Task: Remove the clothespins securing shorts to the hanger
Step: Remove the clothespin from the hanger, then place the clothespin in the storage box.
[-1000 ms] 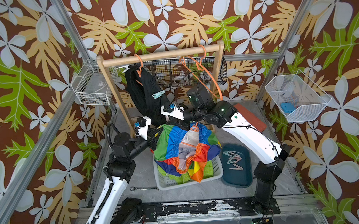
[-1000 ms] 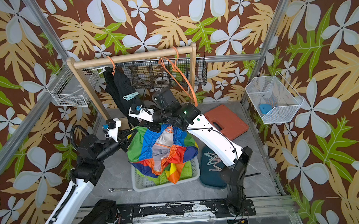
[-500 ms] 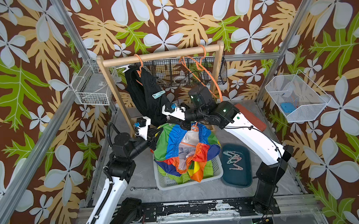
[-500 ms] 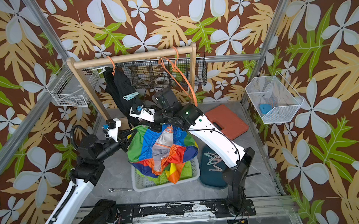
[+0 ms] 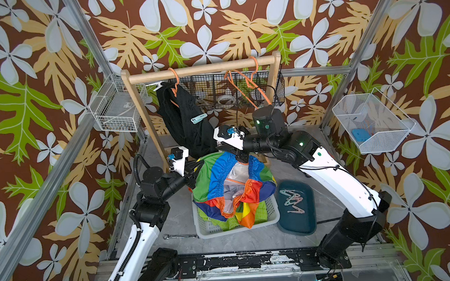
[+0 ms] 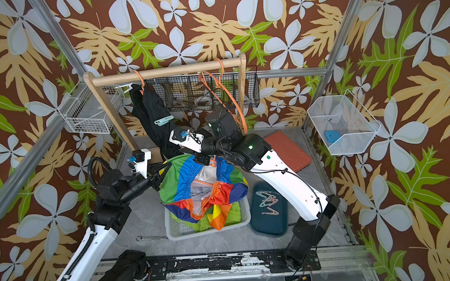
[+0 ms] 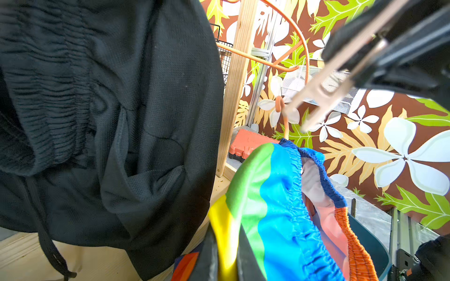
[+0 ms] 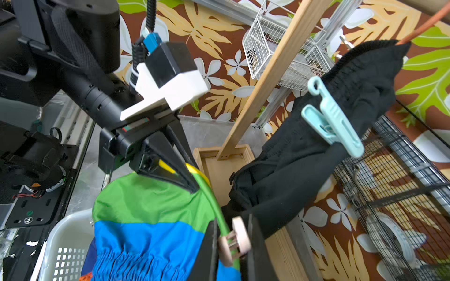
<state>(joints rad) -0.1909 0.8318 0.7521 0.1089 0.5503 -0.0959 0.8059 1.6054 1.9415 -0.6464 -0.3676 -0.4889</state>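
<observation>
The colour-blocked shorts (image 5: 232, 183) hang bunched over the white basket (image 5: 274, 213). My left gripper (image 7: 225, 226) is shut on their yellow-green edge. My right gripper (image 8: 232, 226) is shut on a beige clothespin (image 8: 235, 239) held free above them. In both top views only the left gripper holds these shorts (image 6: 202, 185). An orange hanger (image 7: 285, 116) runs down into them. Black shorts (image 5: 185, 122) hang from the wooden rail with a mint clothespin (image 8: 331, 116) (image 5: 199, 118) on them. Lime green shorts (image 5: 231, 221) lie in the basket.
A dark teal tray (image 5: 298, 227) beside the basket holds several loose clothespins (image 5: 293, 198). The wooden rack (image 5: 200, 67) stands behind, with a black wire basket (image 5: 242, 92). White wire baskets (image 5: 117, 110) (image 5: 372, 121) hang on the side walls. A red case (image 6: 288, 150) lies at the back right.
My right arm has shifted slightly and its jaws have narrowed onto the beige clothespin. The left arm and the shorts have stayed in place.
</observation>
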